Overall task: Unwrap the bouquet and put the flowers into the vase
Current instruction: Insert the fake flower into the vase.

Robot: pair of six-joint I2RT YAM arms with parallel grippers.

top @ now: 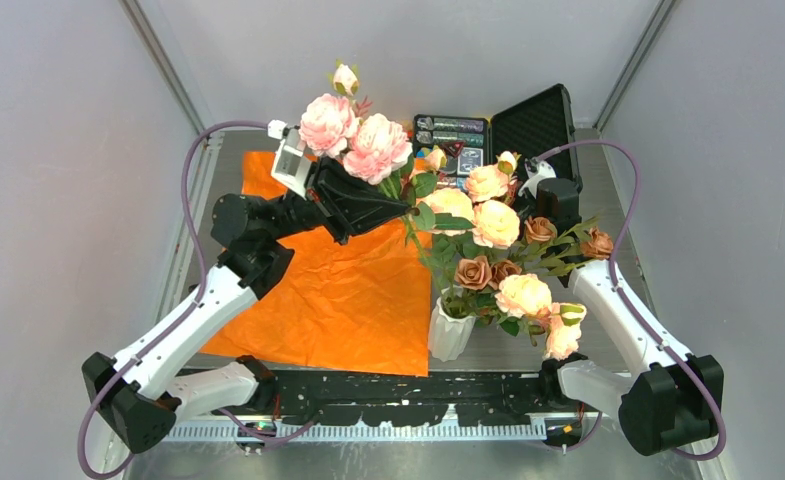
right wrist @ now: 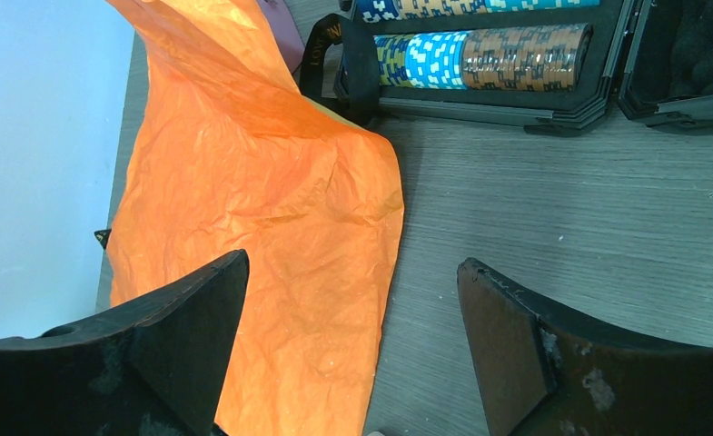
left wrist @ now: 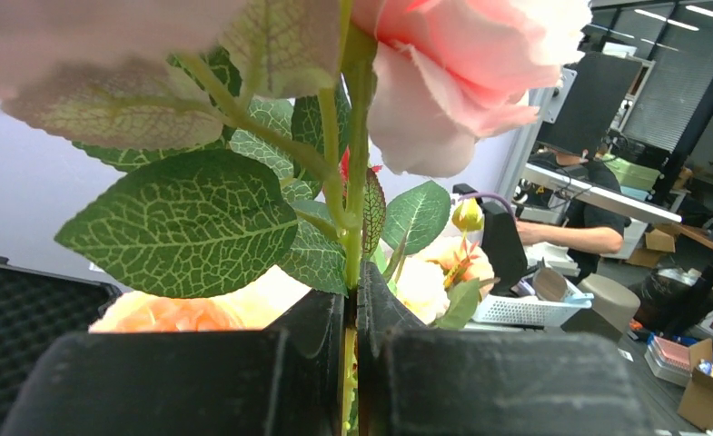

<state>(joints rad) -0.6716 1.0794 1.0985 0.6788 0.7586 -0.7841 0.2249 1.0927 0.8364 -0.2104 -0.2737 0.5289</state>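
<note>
I am pinching a green stem (left wrist: pixel 351 227) tight between the fingers of my left claw (left wrist: pixel 354 313), and I am holding its pink roses (top: pixel 353 135) up in the air above the far right part of the orange paper (top: pixel 338 290), which is lying spread flat on the table (right wrist: pixel 589 209). My right claw (right wrist: pixel 351 300) is hanging spread wide, gripping nothing, over bare tabletop between the paper's edge and the open chip case (right wrist: pixel 480 54). The white vase (top: pixel 450 335) is standing upright near the front edge, just beside the paper's right side, and the other flowers (top: pixel 493 225), peach, cream and brownish, are sitting in it, leaning out to the right
</note>
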